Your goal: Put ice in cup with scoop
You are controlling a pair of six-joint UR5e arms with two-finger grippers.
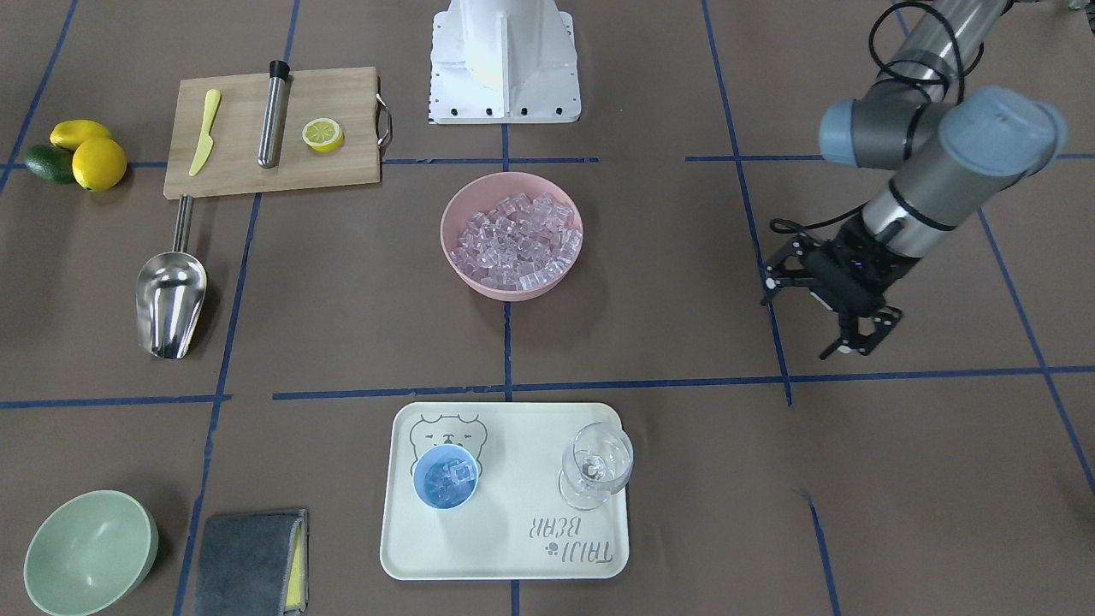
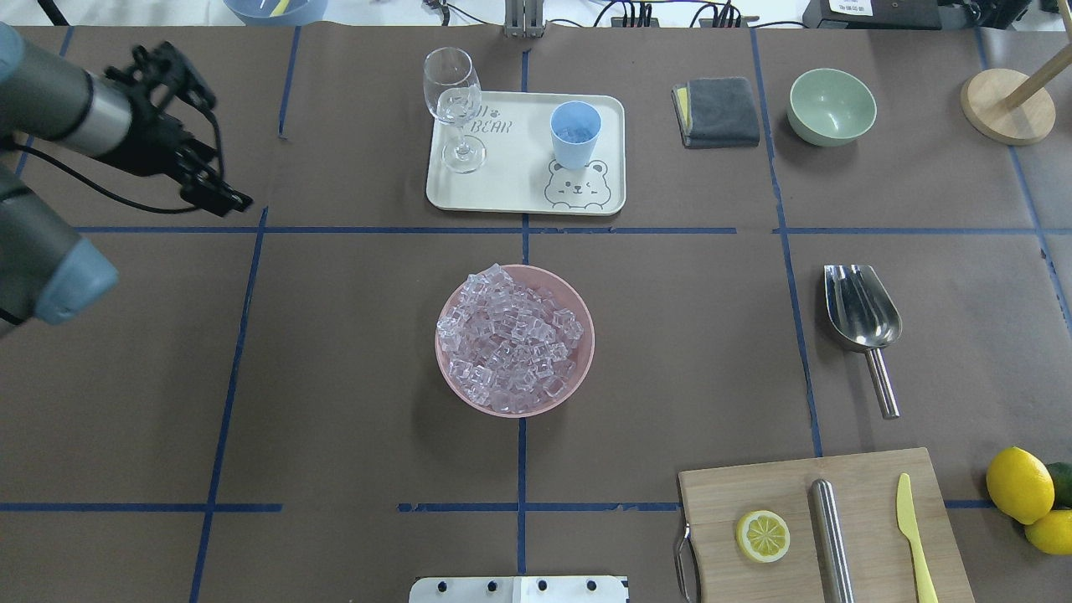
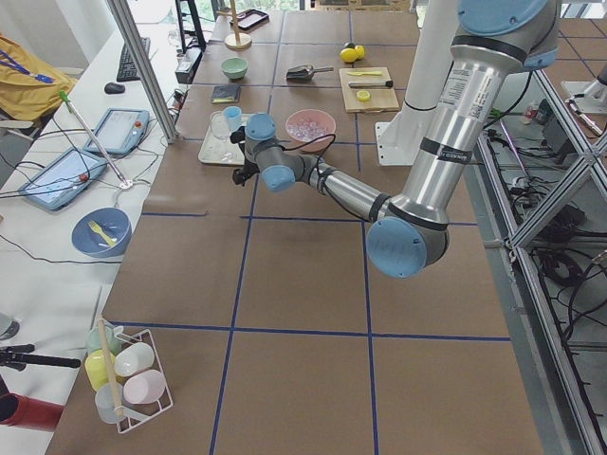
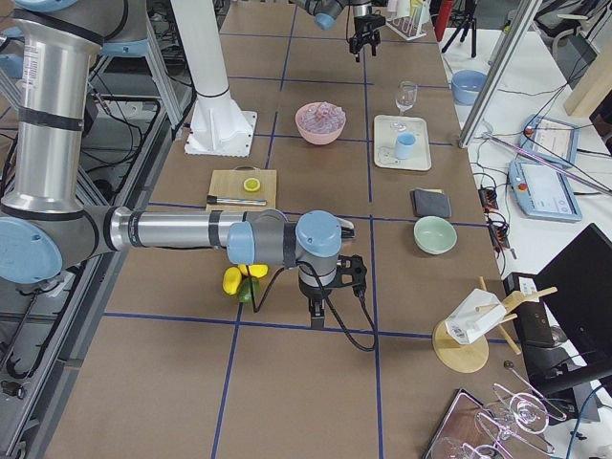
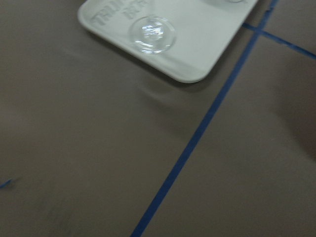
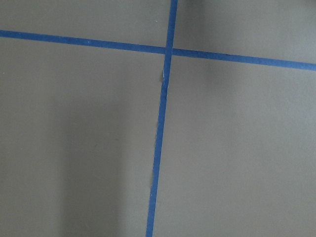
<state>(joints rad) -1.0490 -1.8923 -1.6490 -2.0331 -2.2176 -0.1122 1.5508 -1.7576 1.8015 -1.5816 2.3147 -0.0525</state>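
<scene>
A robotics lab rigged for recording; the table [image 2: 335,377] is papered brown and gridded with blue tape [image 2: 234,368]; aluminium frame posts [image 3: 144,71] rise beside it; out past the fingers [image 1: 860,335] of the left gripper [image 1: 800,327] runs a white bench [image 3: 47,256] carrying tablets [image 3: 119,131], a keyboard [image 3: 128,59] and trailing cables [image 3: 38,156]; a bolted white pedestal [image 1: 505,68] stands behind them.

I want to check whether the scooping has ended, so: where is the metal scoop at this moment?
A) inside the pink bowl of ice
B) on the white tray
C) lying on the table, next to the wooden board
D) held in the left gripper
C: the scoop lies flat on the table, near the wooden board, with nothing holding it.
</scene>
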